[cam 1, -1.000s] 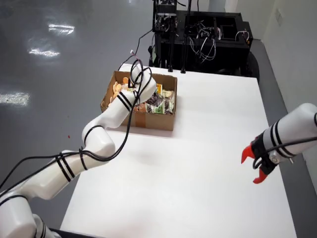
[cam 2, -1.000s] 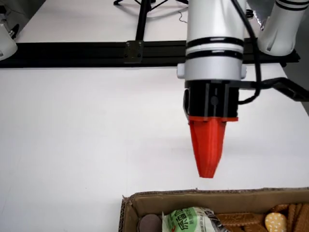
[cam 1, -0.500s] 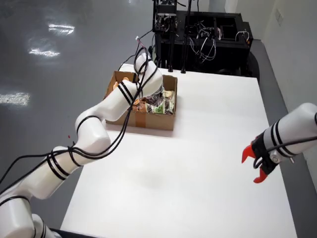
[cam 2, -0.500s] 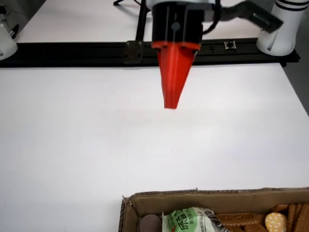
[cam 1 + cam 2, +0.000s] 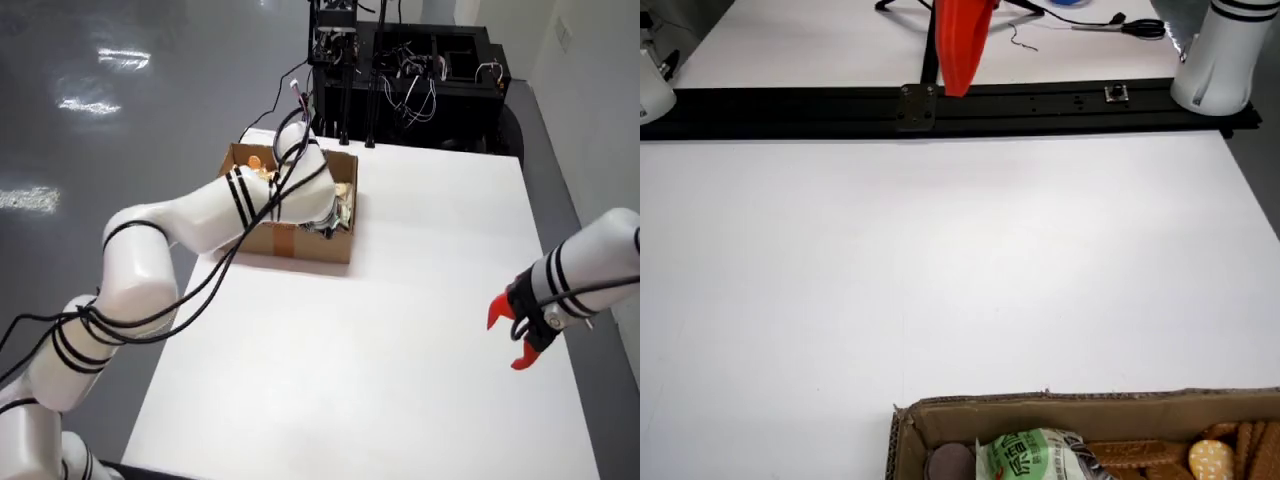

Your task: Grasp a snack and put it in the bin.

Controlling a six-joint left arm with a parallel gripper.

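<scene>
My arm point(image 5: 235, 205) reaches across the far-left corner of the table point(image 5: 400, 340) and hangs over the box point(image 5: 300, 243). From the overhead view the wrist hides the gripper. The low view shows only one red finger point(image 5: 962, 45) at its top edge, so I cannot tell whether the jaws are spread or holding anything.

The snacks all lie in the box: a green packet point(image 5: 1028, 455) and biscuits point(image 5: 1210, 458) just inside its near wall. I see no loose snack on the table. I judge I am at the box end of the cycle, either releasing or reaching in. Next I want the wrist clear of the cardboard walls before moving away.

Cables point(image 5: 245, 255) drape along the arm and hang close to the box's left wall, so they could snag it. A second arm point(image 5: 590, 265) sits at the right, its red claw point(image 5: 516, 333) spread, well apart from the box. A black rack point(image 5: 430, 80) stands beyond the far edge.
</scene>
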